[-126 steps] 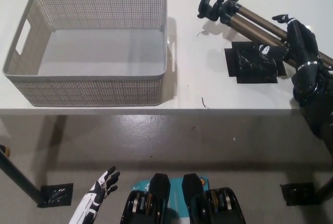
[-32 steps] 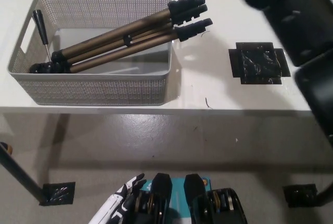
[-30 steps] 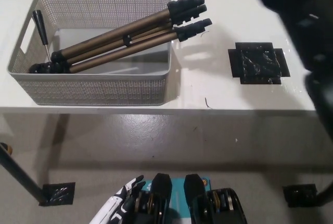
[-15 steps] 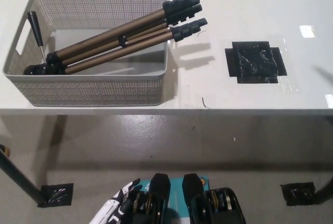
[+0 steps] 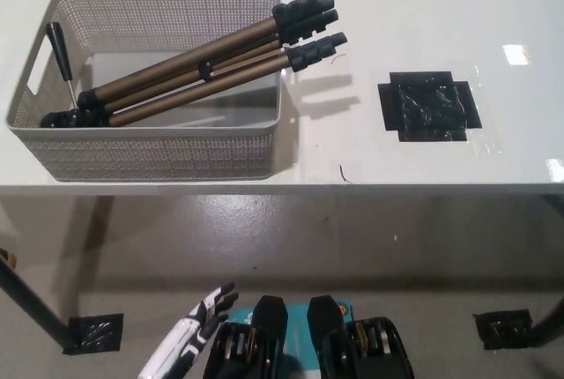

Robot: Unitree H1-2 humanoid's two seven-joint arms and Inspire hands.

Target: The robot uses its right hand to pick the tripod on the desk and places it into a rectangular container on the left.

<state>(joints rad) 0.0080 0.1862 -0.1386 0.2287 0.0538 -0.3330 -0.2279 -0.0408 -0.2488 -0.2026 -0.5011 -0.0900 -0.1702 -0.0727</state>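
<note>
Since the tripod (image 5: 198, 66) lies in the basket (image 5: 159, 154), I'd keep my unseen right hand clear; left hand (image 5: 189, 339) fingers spread, empty.

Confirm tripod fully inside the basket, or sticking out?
Sticking out. The tripod lies slanted with its head end down in the basket, and its black leg tips rest over the right rim, past the wall, above the table.

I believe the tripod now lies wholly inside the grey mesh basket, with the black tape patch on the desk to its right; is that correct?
Not quite: the tripod is not wholly inside. In the head view its black feet stick out over the right rim of the grey mesh basket. The black tape patch does lie on the desk to its right.
</note>
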